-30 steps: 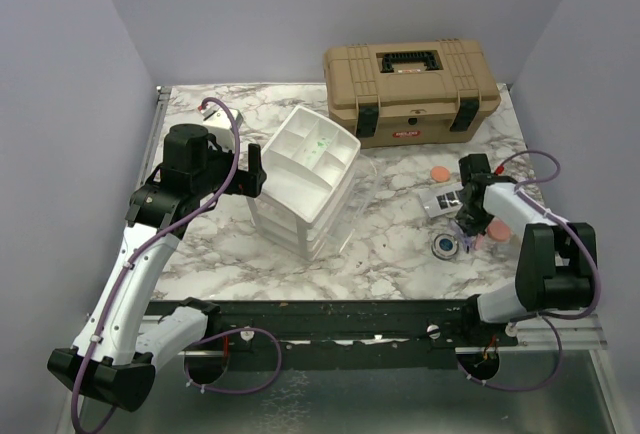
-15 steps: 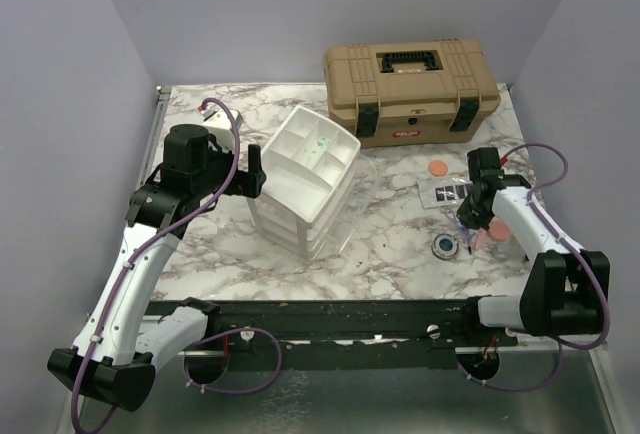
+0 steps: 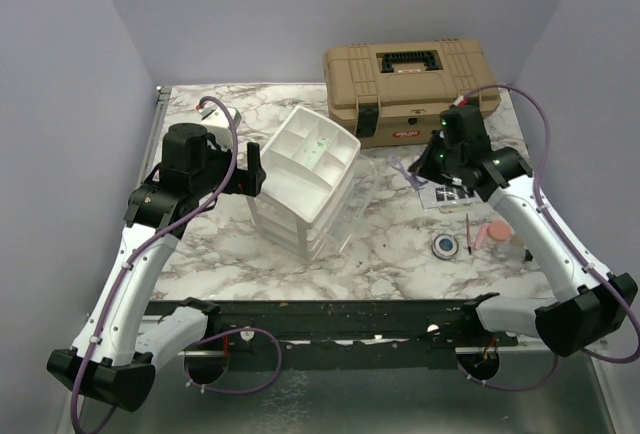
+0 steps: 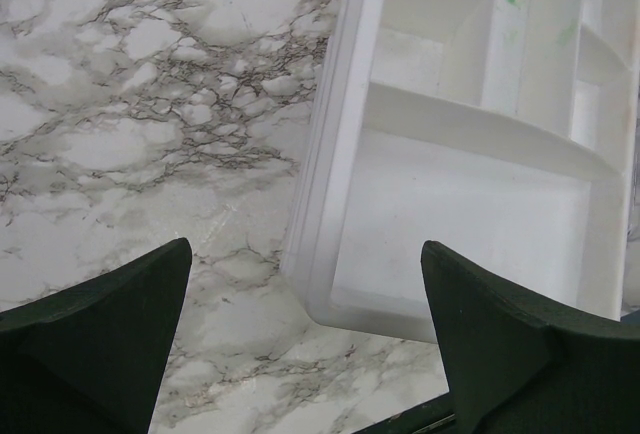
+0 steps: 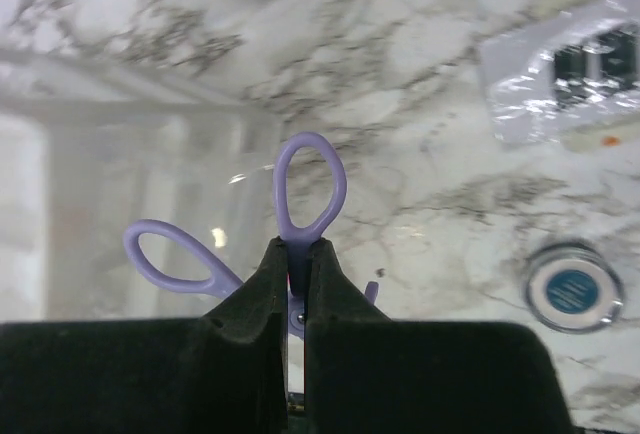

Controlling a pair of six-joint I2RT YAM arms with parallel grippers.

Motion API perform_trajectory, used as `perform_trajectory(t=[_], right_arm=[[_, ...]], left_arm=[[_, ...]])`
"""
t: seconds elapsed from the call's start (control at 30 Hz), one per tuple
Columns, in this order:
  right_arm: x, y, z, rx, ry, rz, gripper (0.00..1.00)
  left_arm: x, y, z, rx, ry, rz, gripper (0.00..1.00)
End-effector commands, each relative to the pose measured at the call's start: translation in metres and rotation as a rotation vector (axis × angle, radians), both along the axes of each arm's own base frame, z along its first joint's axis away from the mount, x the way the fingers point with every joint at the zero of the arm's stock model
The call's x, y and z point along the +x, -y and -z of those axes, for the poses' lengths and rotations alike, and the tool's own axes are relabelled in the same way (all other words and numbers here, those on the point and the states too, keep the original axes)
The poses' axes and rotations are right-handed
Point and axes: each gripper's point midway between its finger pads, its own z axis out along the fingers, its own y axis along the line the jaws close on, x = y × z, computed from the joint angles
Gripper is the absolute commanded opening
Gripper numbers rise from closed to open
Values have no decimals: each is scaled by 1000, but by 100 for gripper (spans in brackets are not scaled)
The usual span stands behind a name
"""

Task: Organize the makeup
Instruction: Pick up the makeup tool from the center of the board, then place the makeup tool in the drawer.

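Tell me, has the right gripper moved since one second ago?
Yes. The right gripper moved away from the round compact, toward the tan toolbox, shut on the purple-handled scissors.

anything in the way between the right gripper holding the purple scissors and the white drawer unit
Nothing visible does. Only bare marble table lies between the right gripper, shut on the purple scissors, and the white drawer unit. The open left gripper is on the unit's far side.
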Motion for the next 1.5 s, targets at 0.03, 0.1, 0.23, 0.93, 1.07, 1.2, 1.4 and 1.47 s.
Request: perform_trajectory(t=[0.03, 0.1, 0.23, 0.93, 1.07, 1.2, 1.4, 1.47], right_arm=[[-5, -75, -38, -37, 107, -208, 1], [-5, -102, -51, -39, 180, -316, 1], [-6, -146, -60, -58, 298, -512, 1], [-59, -195, -56, -294, 956, -1340, 6], [-52, -190, -44, -373, 933, -1358, 15], [-49, -187, -37, -423, 884, -1399, 26], [-49, -186, -60, -429, 937, -1372, 53], [-52, -187, -71, -405, 972, -1358, 53]], left_arm=[[2, -2, -5, -3, 7, -27, 99], [2, -2, -3, -1, 2, -28, 99], [2, -1, 1, -4, -12, -29, 99], [3, 1, 6, -22, -33, -37, 99], [2, 1, 6, -21, -32, -36, 99], [2, 1, 7, -19, -33, -38, 99], [3, -2, 5, 6, -30, -35, 99], [3, -3, 4, 14, -27, -32, 99]])
